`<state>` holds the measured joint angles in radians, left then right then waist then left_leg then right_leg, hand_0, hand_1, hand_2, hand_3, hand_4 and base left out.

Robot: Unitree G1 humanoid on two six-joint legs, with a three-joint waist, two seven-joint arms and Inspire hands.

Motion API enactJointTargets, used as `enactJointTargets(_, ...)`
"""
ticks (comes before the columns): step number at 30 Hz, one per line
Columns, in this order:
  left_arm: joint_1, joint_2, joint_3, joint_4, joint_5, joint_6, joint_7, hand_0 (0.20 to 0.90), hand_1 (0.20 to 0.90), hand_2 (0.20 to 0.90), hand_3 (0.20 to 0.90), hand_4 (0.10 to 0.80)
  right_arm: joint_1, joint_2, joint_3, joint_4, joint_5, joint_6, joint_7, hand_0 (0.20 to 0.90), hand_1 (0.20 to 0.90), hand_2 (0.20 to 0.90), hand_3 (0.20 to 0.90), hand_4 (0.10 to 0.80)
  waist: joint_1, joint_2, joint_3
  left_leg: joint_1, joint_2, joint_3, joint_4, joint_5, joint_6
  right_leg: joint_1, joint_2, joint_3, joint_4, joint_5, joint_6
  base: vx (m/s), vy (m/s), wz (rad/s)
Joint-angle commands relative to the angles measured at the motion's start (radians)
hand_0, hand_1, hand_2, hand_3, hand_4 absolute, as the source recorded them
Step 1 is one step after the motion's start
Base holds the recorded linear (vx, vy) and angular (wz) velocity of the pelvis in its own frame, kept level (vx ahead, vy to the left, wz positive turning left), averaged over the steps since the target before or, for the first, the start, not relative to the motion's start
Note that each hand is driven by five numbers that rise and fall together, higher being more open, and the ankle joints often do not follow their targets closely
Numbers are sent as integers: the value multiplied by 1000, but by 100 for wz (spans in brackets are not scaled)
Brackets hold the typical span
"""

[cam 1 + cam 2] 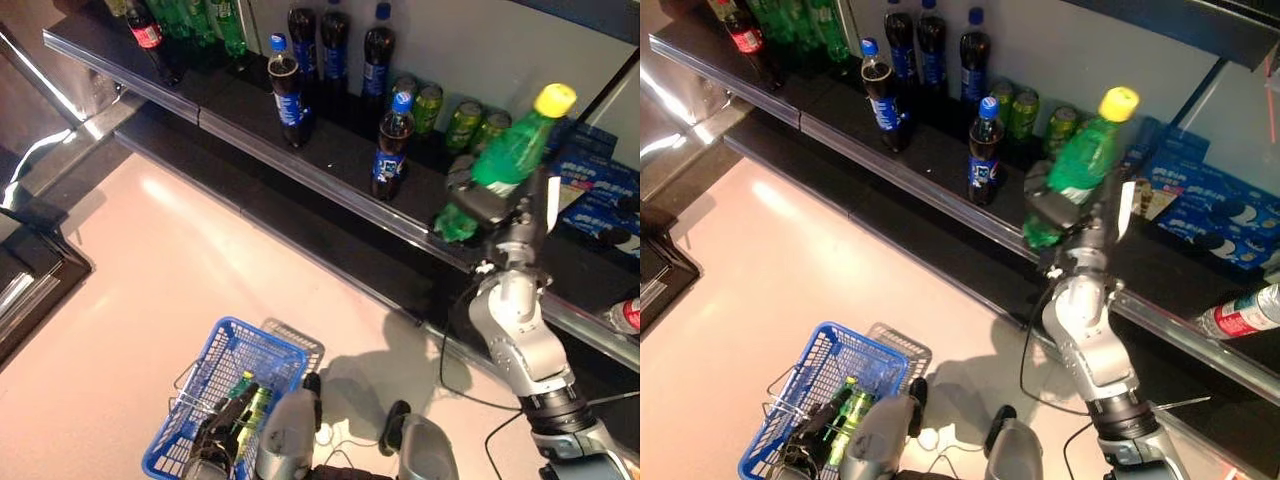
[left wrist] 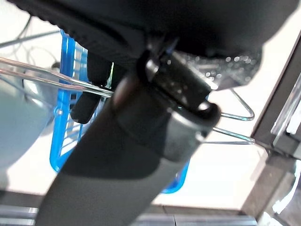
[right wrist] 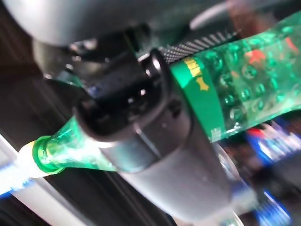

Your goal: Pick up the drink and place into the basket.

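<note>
— One bottle is already off the shelf, then?

— Yes. The right hand (image 1: 503,215) has its fingers curled round a green drink bottle (image 1: 505,160) with a yellow cap, held tilted in the air above the front edge of the lower shelf (image 1: 330,180). The right wrist view shows the fingers wrapped about the bottle's body near its label.

— And the basket?

— The blue basket (image 1: 195,372) hangs low on the robot's left, over the floor. The left hand (image 1: 222,424) is closed on its wire handle; the left wrist view shows the thumb hooked over the wire. At least one green bottle (image 1: 256,405) already lies inside.

— So how far along is it?

— I judge the pick-up done and the placing still to do. The bottle is well apart from the basket, high and to the right, so it has to be carried down and across before it can be let go.

— What of the surroundings?

— It looks like a shop aisle. The dark shelf carries upright dark cola bottles (image 1: 390,145) with blue caps, a row of green cans (image 1: 462,122) behind them, more green bottles and a red-labelled one at the far left, and blue packets (image 1: 600,190) to the right. The floor (image 1: 200,250) is pale, glossy and catches the light.
</note>
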<state>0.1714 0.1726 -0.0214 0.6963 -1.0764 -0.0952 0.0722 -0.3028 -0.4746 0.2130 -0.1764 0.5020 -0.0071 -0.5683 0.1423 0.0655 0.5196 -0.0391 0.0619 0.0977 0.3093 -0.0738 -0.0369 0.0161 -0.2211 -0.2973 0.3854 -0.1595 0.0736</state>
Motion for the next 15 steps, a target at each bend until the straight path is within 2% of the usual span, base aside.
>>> enactJointTargets(1, 46, 96, -64, -273, 27, -141, -143, 300, 300, 300, 200, 100, -49, -7, 4, -192, -5, -118, 82, 300, 300, 300, 200, 100, 2, -9, -218, -62, 69, -29, 22, 167, -66, 66, 13, 11, -89, 67, -17, -51, 29, 2)
enactJointTargets(9, 35, 153, -110, -502, 14, -121, -156, 300, 300, 300, 200, 100, -60, 18, 119, -232, 17, -77, 162, 300, 300, 300, 200, 100, 32, -5, -224, -59, 53, -53, -12, 173, -63, 84, 11, -12, -118, 75, -11, -66, 34, 16)
enactJointTargets(15, 31, 180, -136, -659, 14, -102, -178, 300, 300, 300, 200, 100, -90, 41, 202, -220, 6, -56, 158, 300, 300, 300, 200, 100, 71, -7, -225, -74, 32, -85, -22, 174, -63, 103, 10, -38, -150, 83, -7, -58, 10, 11)
